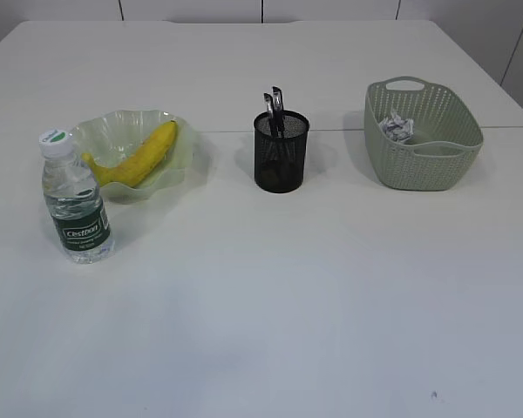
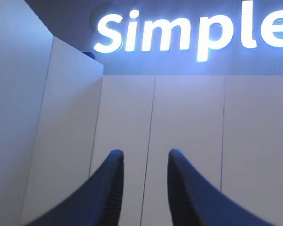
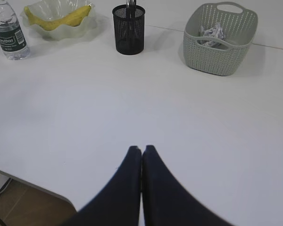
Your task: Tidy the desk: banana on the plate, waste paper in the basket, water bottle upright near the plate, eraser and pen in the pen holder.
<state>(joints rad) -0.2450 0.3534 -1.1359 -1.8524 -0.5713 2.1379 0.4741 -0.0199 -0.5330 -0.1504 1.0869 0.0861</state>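
A yellow banana lies in the pale green wavy plate. The water bottle stands upright just in front of the plate's left side. A black mesh pen holder holds dark pens; I cannot make out an eraser. Crumpled waste paper rests in the grey-green basket. Neither arm shows in the exterior view. My left gripper is open, empty, and faces a white wall. My right gripper is shut on nothing, high above the table, far from the plate, bottle, pen holder and basket.
A lit sign reading "Simple" hangs on the wall above white panels in the left wrist view. The white table has a seam running across behind the objects. Its near edge and the floor show at lower left in the right wrist view.
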